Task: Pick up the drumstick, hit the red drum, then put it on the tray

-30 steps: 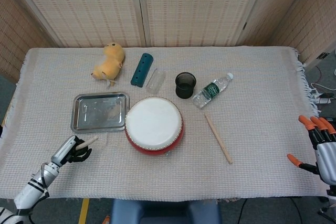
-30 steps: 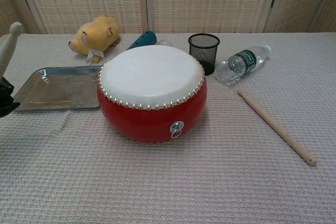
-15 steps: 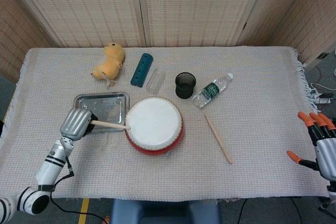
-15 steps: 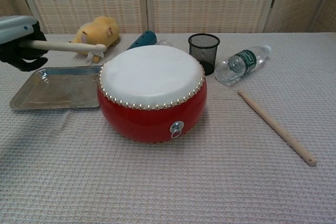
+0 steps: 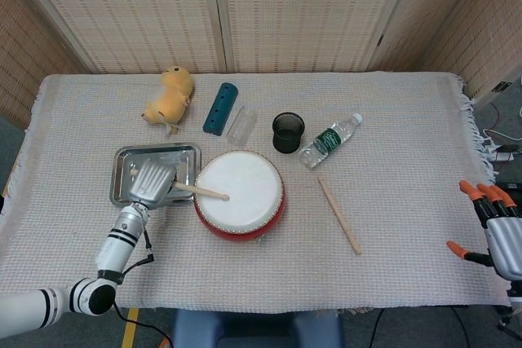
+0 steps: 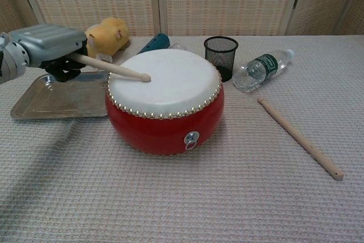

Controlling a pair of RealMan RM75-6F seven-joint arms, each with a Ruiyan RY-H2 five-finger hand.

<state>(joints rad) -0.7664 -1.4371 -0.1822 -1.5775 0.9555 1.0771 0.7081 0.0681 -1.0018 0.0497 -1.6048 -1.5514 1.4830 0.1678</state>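
Note:
My left hand (image 5: 152, 183) (image 6: 52, 45) grips a wooden drumstick (image 5: 202, 192) (image 6: 114, 68), hovering over the right part of the metal tray (image 5: 129, 160) (image 6: 34, 99). The stick's rounded tip rests on the white skin of the red drum (image 5: 240, 194) (image 6: 164, 98), left of its centre. A second drumstick (image 5: 338, 214) (image 6: 298, 137) lies on the cloth to the drum's right, untouched. My right hand (image 5: 494, 230), with orange fingertips spread, hangs at the table's right edge holding nothing.
Behind the drum stand a black mesh cup (image 5: 288, 132) (image 6: 220, 54), a lying water bottle (image 5: 329, 139) (image 6: 263, 68), a teal recorder (image 5: 220, 107) (image 6: 152, 42), a clear tube (image 5: 241, 127) and a yellow plush toy (image 5: 169, 94) (image 6: 106, 35).
My left hand has swung from the table's front left up and rightward over the tray, bringing the drumstick's tip onto the drum skin. The right hand barely moved.

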